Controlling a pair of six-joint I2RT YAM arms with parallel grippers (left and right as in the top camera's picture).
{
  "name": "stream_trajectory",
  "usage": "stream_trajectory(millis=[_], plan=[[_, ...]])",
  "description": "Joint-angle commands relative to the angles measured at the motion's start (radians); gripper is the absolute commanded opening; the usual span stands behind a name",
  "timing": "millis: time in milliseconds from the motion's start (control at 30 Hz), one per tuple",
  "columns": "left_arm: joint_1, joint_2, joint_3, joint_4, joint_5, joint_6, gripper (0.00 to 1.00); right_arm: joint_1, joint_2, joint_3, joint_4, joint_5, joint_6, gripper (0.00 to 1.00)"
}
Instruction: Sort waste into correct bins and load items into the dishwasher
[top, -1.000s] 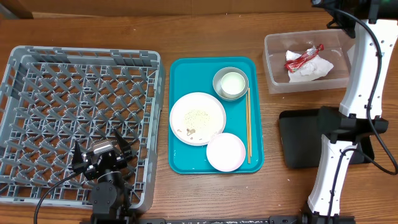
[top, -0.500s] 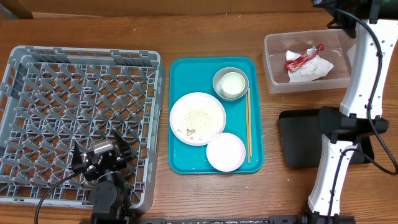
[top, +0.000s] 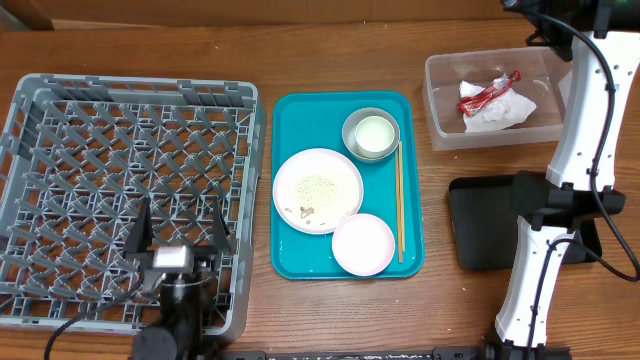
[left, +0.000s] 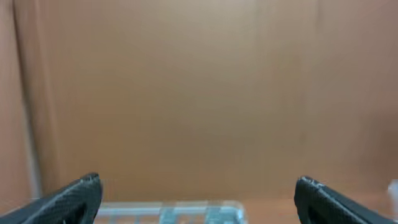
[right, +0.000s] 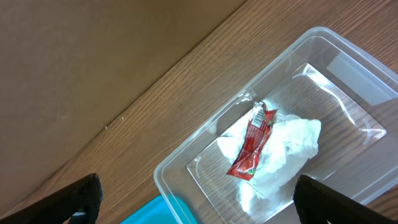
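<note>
Left claw (top: 181, 225), spread, over the dish rack (top: 60, 100); right claw (right: 196, 198), spread, over the clear tub (right: 348, 68) holding napkin (right: 295, 140) and red wrapper (right: 252, 143). Plate (top: 318, 190) and chopsticks (top: 399, 200) rest on the teal tray (top: 292, 112).

A brown wooden table (top: 330, 50) with fine grain fills the overhead view. A plain tan panel (left: 199, 93) rises behind it, toward 12 o'clock. Light falls soft and even.
</note>
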Motion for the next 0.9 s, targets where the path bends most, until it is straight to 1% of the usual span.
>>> stream_trajectory(millis=[0, 67, 133, 200, 267, 333, 400, 467, 533, 633, 700, 800, 867], plan=[[-0.006, 0.001, 0.045, 0.023, 0.029, -0.055, 1.00, -0.003, -0.021, 0.013, 0.003, -0.001, 0.005, 1.00], [-0.006, 0.035, 0.111, -0.020, 0.009, -0.048, 1.00, -0.003, -0.021, 0.013, 0.003, -0.001, 0.005, 1.00], [-0.005, 0.113, 0.208, -0.098, -0.022, -0.031, 1.00, -0.003, -0.021, 0.013, 0.003, -0.001, 0.005, 1.00], [-0.005, 0.220, 0.315, -0.186, -0.027, -0.006, 1.00, -0.003, -0.021, 0.013, 0.003, -0.001, 0.005, 1.00], [-0.006, 0.417, 0.500, -0.346, -0.010, 0.011, 1.00, -0.003, -0.021, 0.013, 0.003, -0.001, 0.005, 1.00], [-0.006, 0.587, 0.663, -0.495, 0.053, 0.033, 1.00, -0.003, -0.021, 0.013, 0.003, -0.001, 0.005, 1.00], [-0.006, 0.794, 0.875, -0.694, 0.143, 0.046, 1.00, -0.003, -0.021, 0.013, 0.004, -0.001, 0.005, 1.00], [-0.006, 0.969, 1.064, -0.861, 0.218, 0.043, 1.00, -0.003, -0.021, 0.013, 0.003, -0.001, 0.005, 1.00], [-0.006, 1.143, 1.244, -0.996, 0.327, 0.002, 1.00, -0.003, -0.021, 0.013, 0.003, -0.001, 0.005, 1.00], [-0.008, 1.326, 1.415, -1.117, 0.401, -0.019, 1.00, -0.003, -0.021, 0.013, 0.003, -0.001, 0.005, 1.00], [-0.018, 1.412, 1.489, -1.181, 0.359, -0.023, 1.00, -0.003, -0.021, 0.013, 0.003, -0.001, 0.005, 1.00], [-0.059, 1.538, 1.588, -1.305, 0.164, -0.117, 1.00, -0.003, -0.021, 0.013, 0.003, -0.001, 0.005, 1.00], [-0.092, 1.603, 1.619, -1.359, 0.085, -0.142, 1.00, -0.003, -0.021, 0.013, 0.003, -0.001, 0.005, 1.00]])
